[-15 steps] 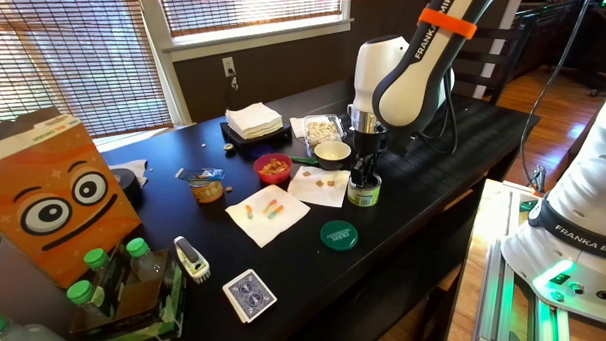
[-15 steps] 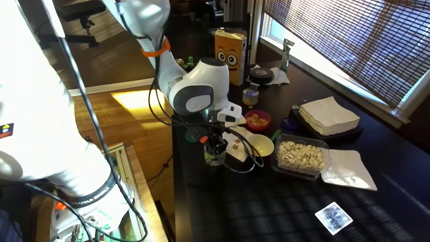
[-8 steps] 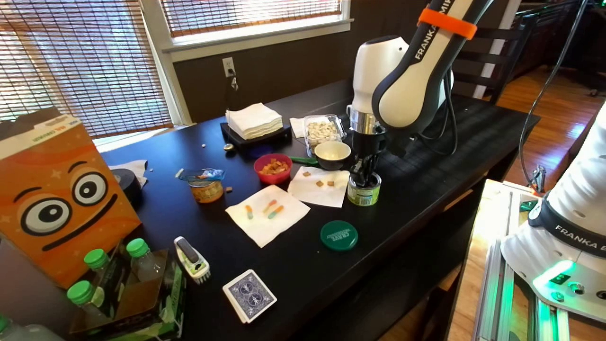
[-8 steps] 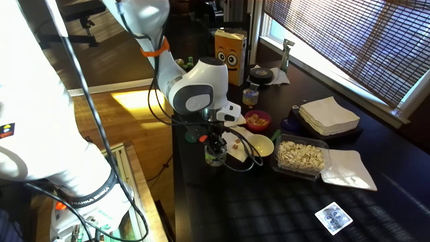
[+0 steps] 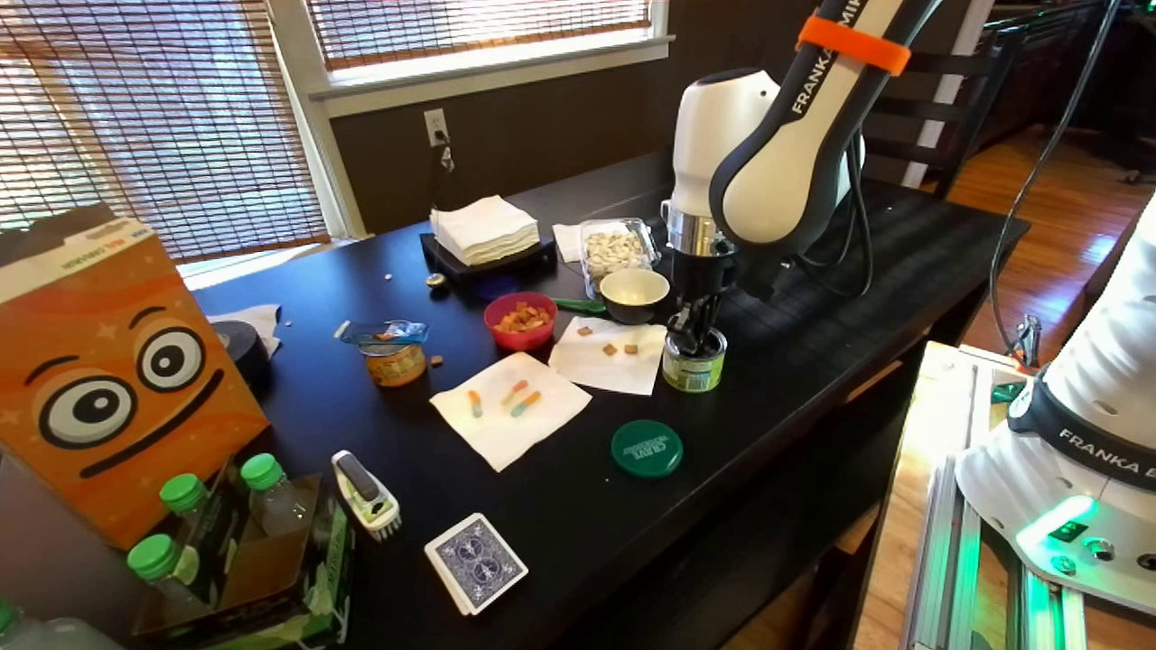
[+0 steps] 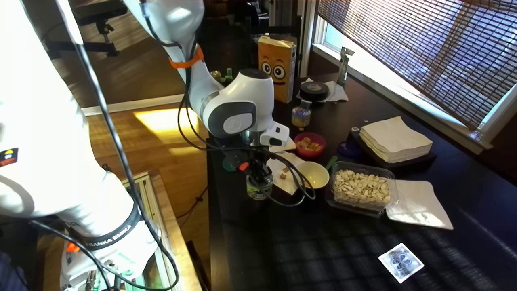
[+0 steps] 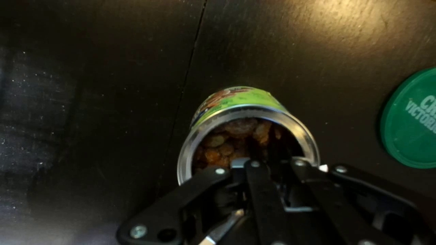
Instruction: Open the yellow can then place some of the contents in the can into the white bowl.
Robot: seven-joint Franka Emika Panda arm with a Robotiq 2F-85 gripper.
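Note:
The yellow can [image 5: 694, 372] stands open and upright on the dark table. It also shows in an exterior view [image 6: 258, 190], behind cables. In the wrist view the can [image 7: 238, 98] has a green label, a metal rim and brown nut-like contents. My gripper [image 7: 265, 149] points down with its fingertips inside the can; it also shows in both exterior views [image 5: 694, 343] [image 6: 260, 173]. The tips are dark and partly hidden, so whether they hold anything is unclear. The white bowl [image 5: 635, 289] stands beside the can toward the window; its pale yellow inside [image 6: 316, 173] shows no contents.
The flat green lid [image 5: 647, 449] lies near the can. A napkin with small brown squares [image 5: 614, 357] lies beside the can. A red bowl [image 5: 521, 323], a clear box of pale seeds [image 6: 361, 188] and a green spoon [image 5: 578, 305] are near the white bowl.
The gripper has not moved, but its fingers look somewhat closer together inside the can. The can has shifted slightly in an exterior view. The other objects have not moved.

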